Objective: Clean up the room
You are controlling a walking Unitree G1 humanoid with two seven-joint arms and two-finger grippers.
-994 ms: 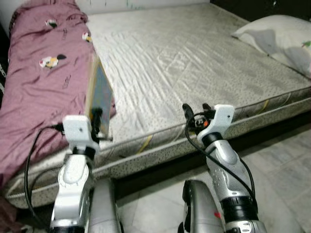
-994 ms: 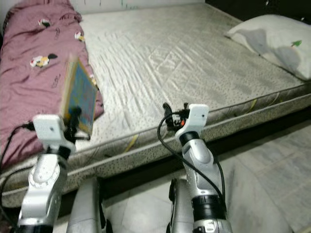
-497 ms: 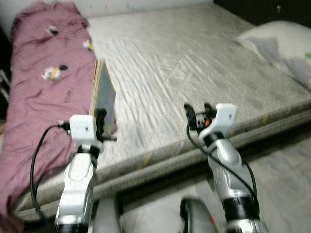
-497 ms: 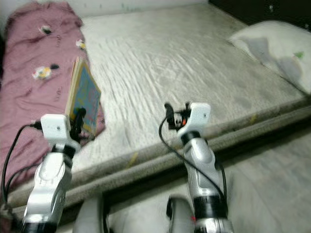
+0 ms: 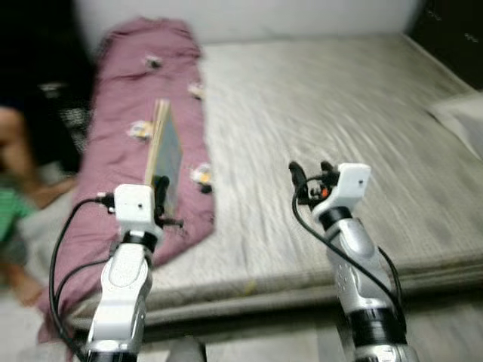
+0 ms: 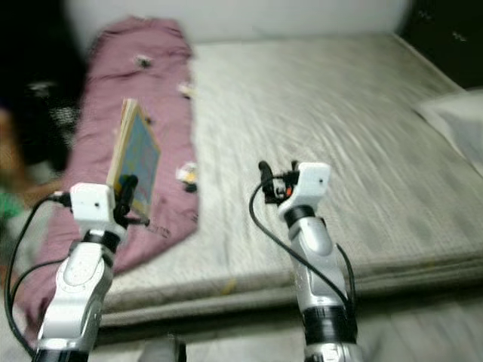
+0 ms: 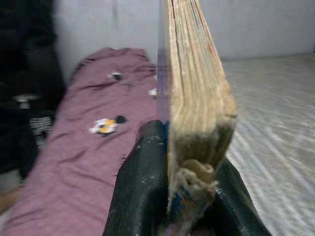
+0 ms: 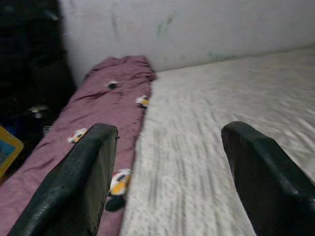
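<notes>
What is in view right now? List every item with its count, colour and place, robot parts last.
thick paperback book: one, blue cover with yellowed pages, held upright over the blanket.
maroon blanket with small cartoon prints: one, along the mattress's left side.
bare grey mattress: one, across the scene.
pale pillow: one, mattress's right edge.
person: one, bare limb and green cloth, far left, blurred.
left gripper: black fingers clamped on the book's lower edge.
right gripper: black fingers apart, holding nothing, above the mattress.

Soft even indoor light, heavy motion blur throughout, dark murk at the left edge.
</notes>
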